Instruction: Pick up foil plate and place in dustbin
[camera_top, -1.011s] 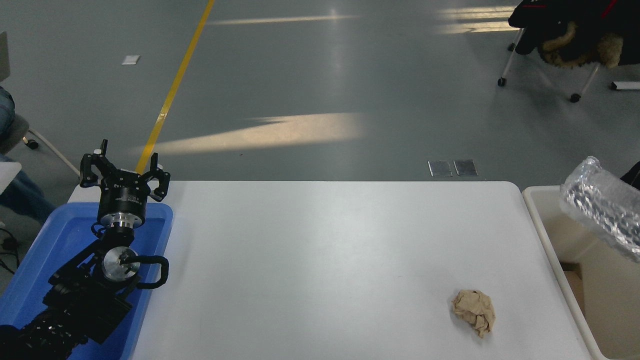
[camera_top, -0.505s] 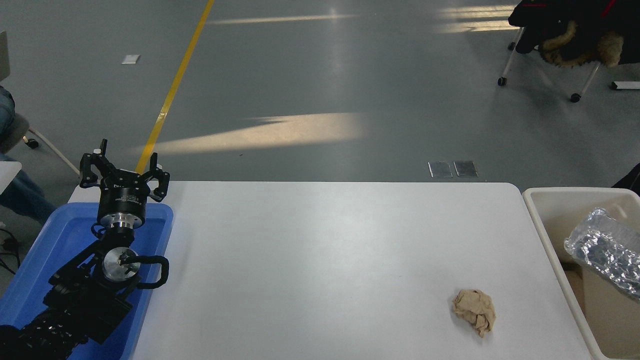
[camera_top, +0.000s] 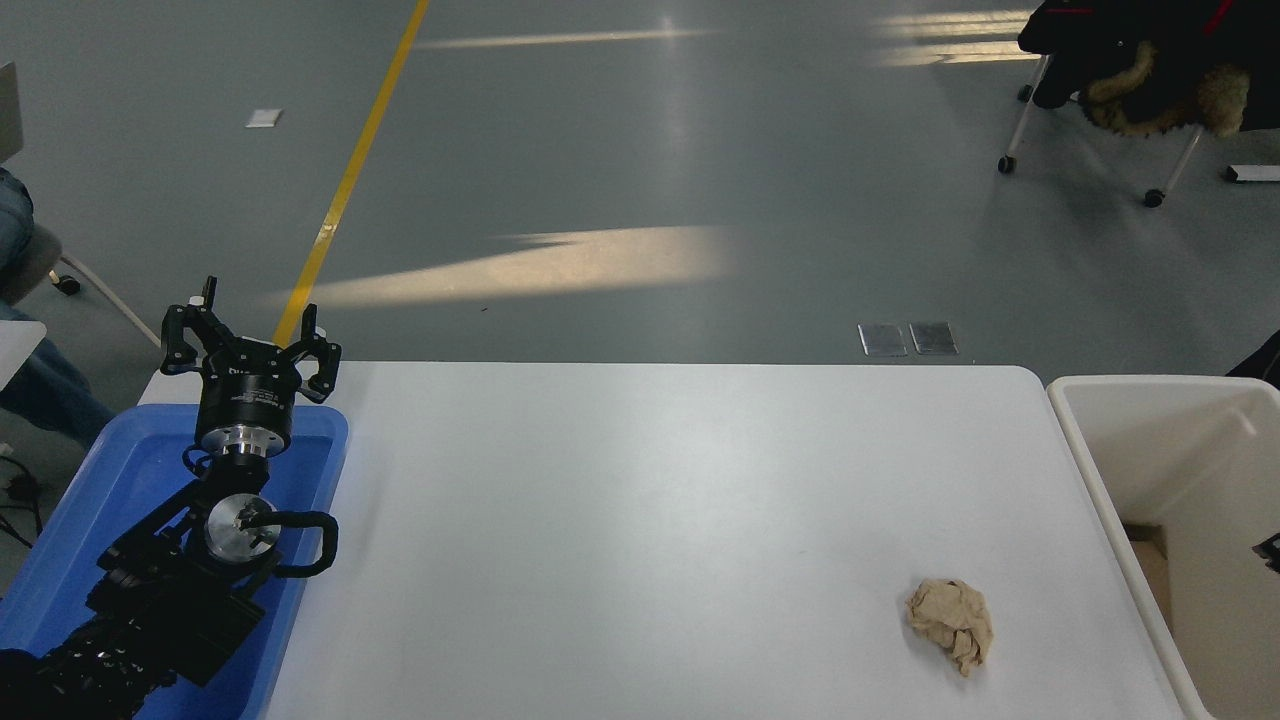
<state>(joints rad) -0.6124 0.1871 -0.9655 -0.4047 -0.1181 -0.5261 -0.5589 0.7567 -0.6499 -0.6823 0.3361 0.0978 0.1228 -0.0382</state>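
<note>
Plate gone from view since a moment ago, likely dropped inside bin (camera_top: 1120, 440) at 3 o'clock; right gripper (camera_top: 1270, 551) barely visible, grip unreadable; left gripper (camera_top: 250, 345) splayed, parked

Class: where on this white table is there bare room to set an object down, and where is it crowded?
Free: the wide middle, between the blue tray and the paper ball, back to the far edge. Crowded: the left end, where the left gripper is parked over the tray.

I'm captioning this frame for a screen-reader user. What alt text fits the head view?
A crumpled brown paper ball lies alone near the front right of a white table, beside a cream-white dustbin at the right edge; no foil plate is visible. The robot's left gripper is parked, jaws open, over a blue plastic tray at lower left.
</note>
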